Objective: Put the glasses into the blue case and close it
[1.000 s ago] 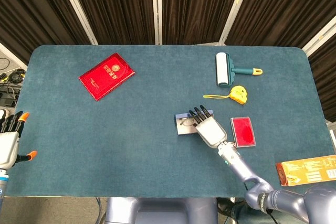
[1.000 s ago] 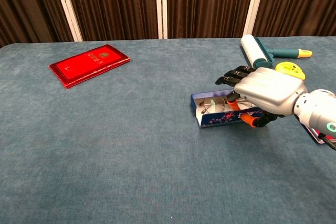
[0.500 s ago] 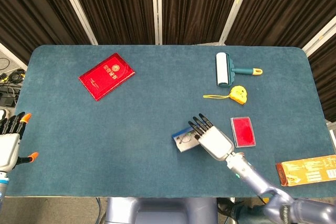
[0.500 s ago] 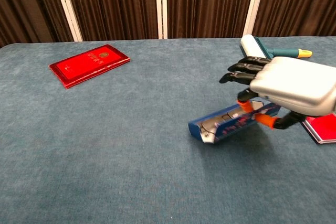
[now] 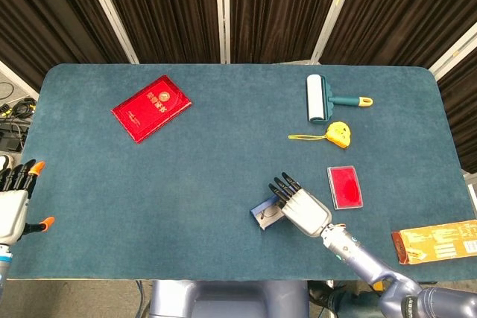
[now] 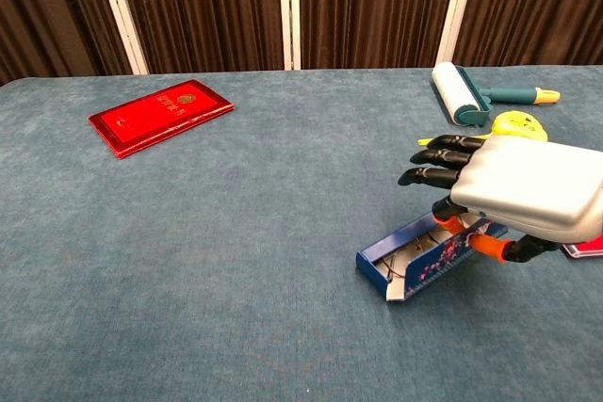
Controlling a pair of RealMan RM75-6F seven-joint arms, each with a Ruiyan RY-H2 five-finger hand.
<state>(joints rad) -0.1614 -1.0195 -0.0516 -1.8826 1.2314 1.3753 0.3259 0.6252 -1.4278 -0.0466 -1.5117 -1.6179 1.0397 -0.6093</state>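
Currently right hand [image 6: 528,190] over right end of blue case [image 6: 419,256], fingers reaching left above it, thumb under; grip looks likely, not certain. Case open, glasses [image 6: 403,265] inside, long axis running near-left to far-right. Left hand [image 5: 13,202] far left, idle, fingers apart.

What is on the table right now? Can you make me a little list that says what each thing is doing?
blue case: open, one end tilted up off the table, glasses inside
right hand: holds the case's raised end
left hand: off the table's left edge, holding nothing, fingers apart
red booklet: flat, far left
lint roller: far right
yellow tape measure: just nearer than the roller
red box: right of the case
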